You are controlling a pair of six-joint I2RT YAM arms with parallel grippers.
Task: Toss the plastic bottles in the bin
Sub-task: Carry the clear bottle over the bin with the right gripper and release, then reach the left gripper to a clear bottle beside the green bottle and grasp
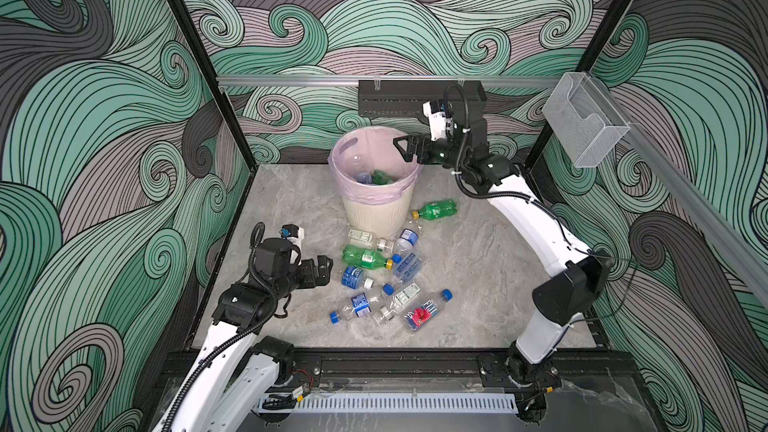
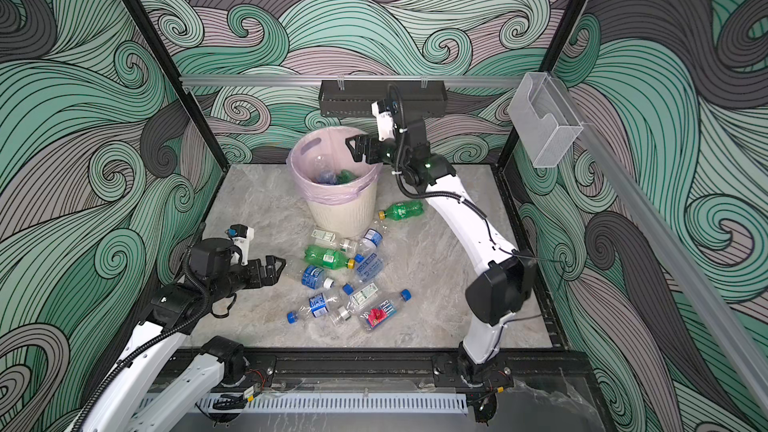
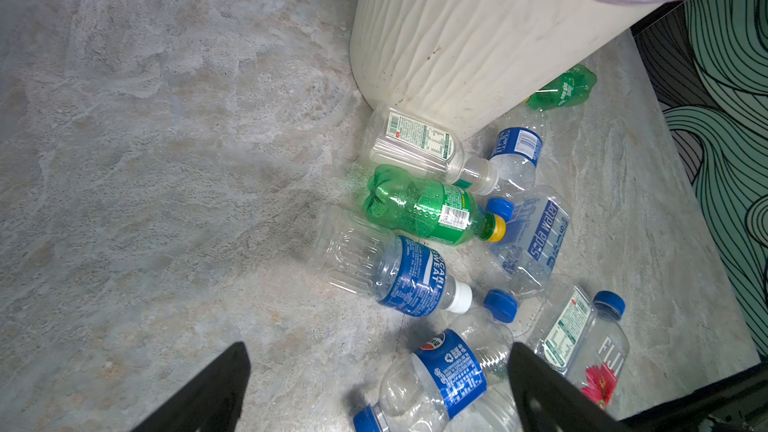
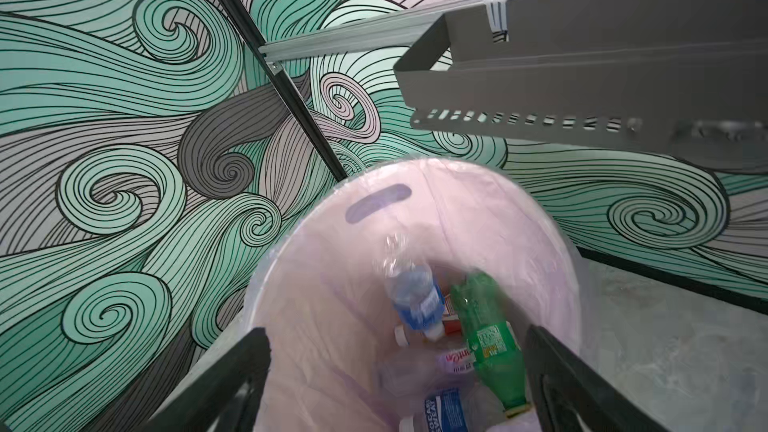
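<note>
The bin, cream, ribbed and lined with a pink bag, stands at the back of the floor. My right gripper hangs open over its rim with nothing between its fingers. Below it, inside the bin, a blurred clear blue-labelled bottle lies beside a green one and others. Several plastic bottles lie in a heap in front of the bin, among them a green one with a yellow cap. Another green one lies to the bin's right. My left gripper is open just left of the heap, above a blue-labelled bottle, apart from it.
A long black perforated tray hangs on the back rail just above the right wrist. A silver-grey wire-mesh box is mounted on the right rail. Black frame posts and a front rail bound the marble floor.
</note>
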